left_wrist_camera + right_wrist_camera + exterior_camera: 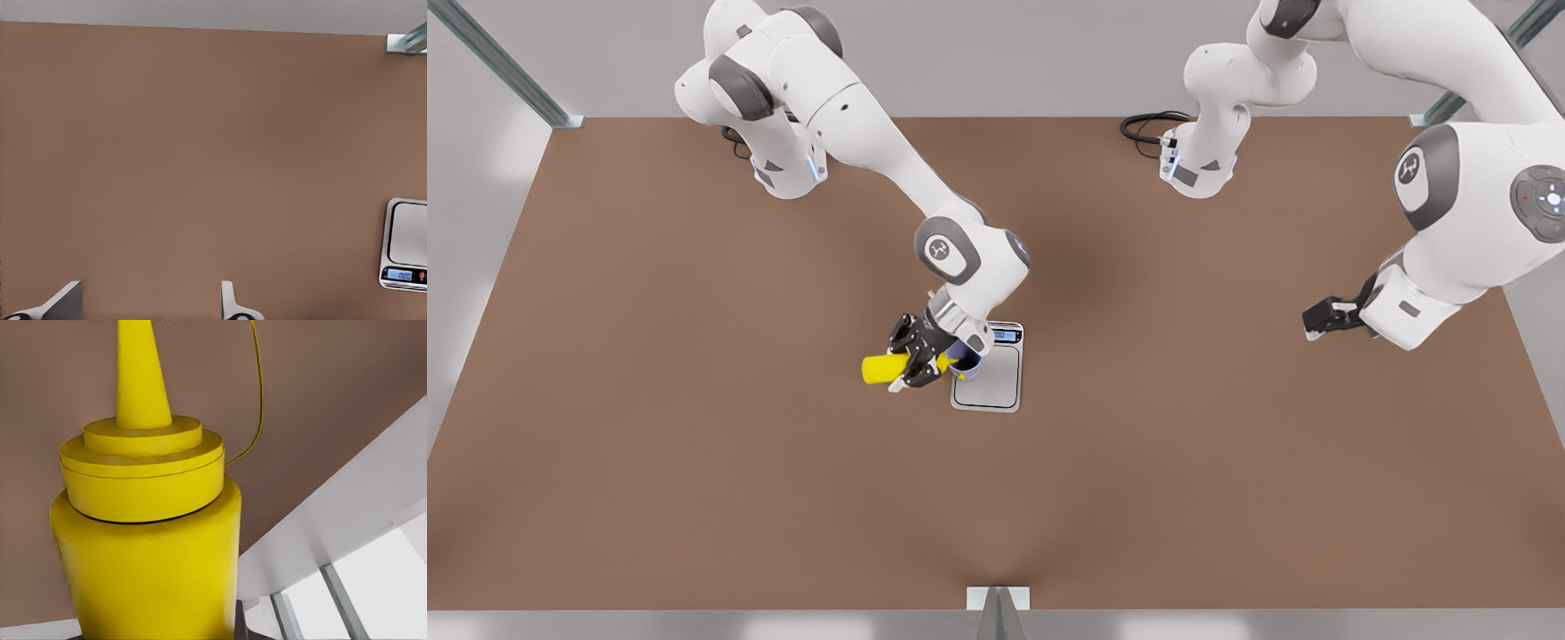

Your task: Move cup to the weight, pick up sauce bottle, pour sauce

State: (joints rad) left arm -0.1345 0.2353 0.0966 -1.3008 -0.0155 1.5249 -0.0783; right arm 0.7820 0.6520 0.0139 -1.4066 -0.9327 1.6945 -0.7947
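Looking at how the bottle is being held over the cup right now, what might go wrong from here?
1. The sauce bottle lies nearly horizontal in the right pincer, its nozzle at the near rim of the cup; sauce could land on the weight.
2. The cup stands near the weight's edge, so a nudge could tip it off.

The left pincer waits, open.

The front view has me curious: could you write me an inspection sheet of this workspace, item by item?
Surface: brown table, bare apart from the job's things.
Job's things: weight near the middle; cup standing on it; sauce bottle held tipped sideways, nozzle toward the cup.
Clutter: nothing seen.
Grippers: right gripper shut on the sauce bottle; left gripper waiting open at the front view's right.
Cables: black cable coiled by an arm base.
Surroundings: grey walls, metal frame posts.
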